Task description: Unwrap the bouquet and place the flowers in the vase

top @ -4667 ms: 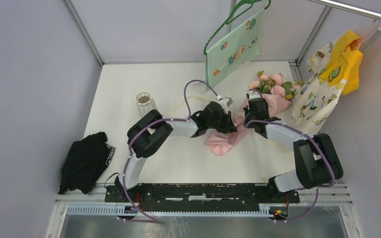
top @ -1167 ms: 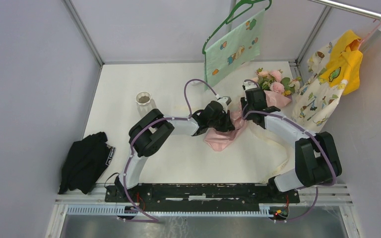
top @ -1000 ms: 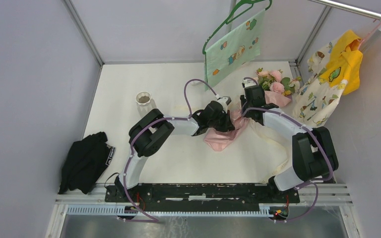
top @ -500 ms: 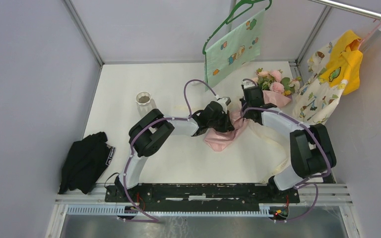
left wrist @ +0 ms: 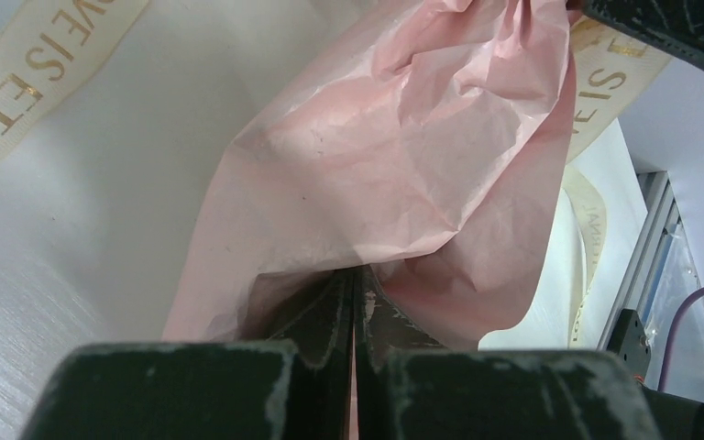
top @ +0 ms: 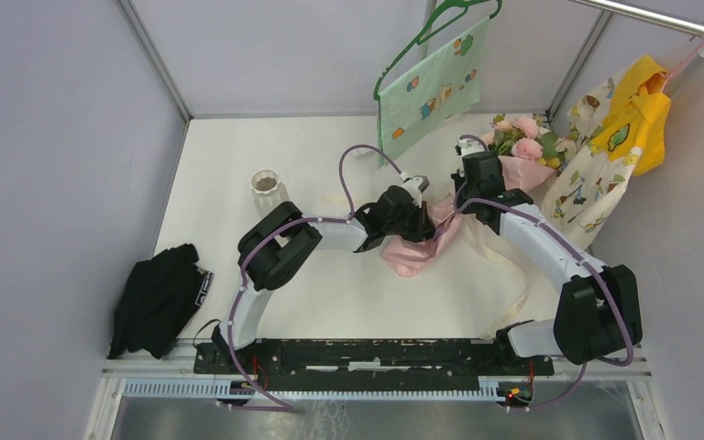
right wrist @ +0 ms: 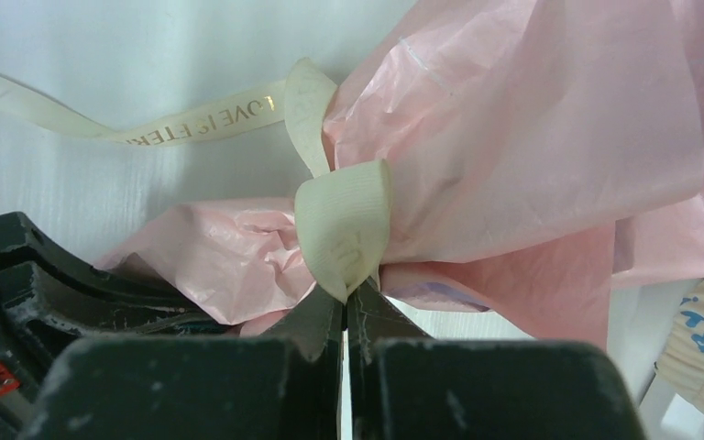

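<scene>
The bouquet (top: 477, 197) lies on the table right of centre, and its flowers (top: 524, 142), pink roses with green leaves, point to the far right. My left gripper (top: 419, 223) is shut on the pink wrapping paper (left wrist: 403, 147) at the bouquet's near end, with the paper pinched at its tips (left wrist: 355, 271). My right gripper (right wrist: 346, 298) is shut on a loop of the cream ribbon (right wrist: 344, 220), which is tied round the pink paper (right wrist: 532, 119). In the top view it (top: 463, 197) sits over the bouquet's neck. The white vase (top: 265, 183) stands upright far to the left.
A mint-green patterned cloth (top: 431, 87) hangs on a hanger just behind the bouquet. Yellow and patterned garments (top: 619, 137) hang at the right wall. A black cloth (top: 156, 298) lies at the table's left edge. Loose ribbon tails (left wrist: 37, 64) trail across the table.
My right gripper has shut on the ribbon loop. The right arm has risen. The bouquet's flower end has shifted to the far right. The left gripper stays shut on the paper.
</scene>
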`<state>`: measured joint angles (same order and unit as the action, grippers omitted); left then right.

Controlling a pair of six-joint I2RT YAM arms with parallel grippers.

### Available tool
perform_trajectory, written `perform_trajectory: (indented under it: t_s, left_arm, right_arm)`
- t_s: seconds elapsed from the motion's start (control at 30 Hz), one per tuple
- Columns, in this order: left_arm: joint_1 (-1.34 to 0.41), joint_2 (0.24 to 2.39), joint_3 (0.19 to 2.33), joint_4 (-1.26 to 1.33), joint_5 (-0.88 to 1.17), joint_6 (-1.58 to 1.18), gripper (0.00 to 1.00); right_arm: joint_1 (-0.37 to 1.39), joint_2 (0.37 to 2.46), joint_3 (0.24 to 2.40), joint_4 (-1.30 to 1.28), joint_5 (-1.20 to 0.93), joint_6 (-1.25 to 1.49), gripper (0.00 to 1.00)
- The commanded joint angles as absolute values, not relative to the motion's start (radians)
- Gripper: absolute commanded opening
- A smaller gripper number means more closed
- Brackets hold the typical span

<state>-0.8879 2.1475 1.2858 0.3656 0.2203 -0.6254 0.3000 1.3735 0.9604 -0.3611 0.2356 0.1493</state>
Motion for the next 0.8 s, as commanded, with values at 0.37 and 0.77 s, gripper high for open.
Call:
perform_trajectory:
  t_s: [0.37, 0.77]
  left_arm:
    - [-0.885, 1.980, 1.360, 0.175, 0.149, -0.456, 0.17]
    - [-0.843, 1.964, 1.326, 0.315, 0.364, -0.411, 0.45]
  right_arm:
    - [0.287, 1.277, 0.842, -0.223, 0.334, 0.178, 0.00]
    - [0.264, 1.206, 0.608, -0.151, 0.240, 0.240, 0.00]
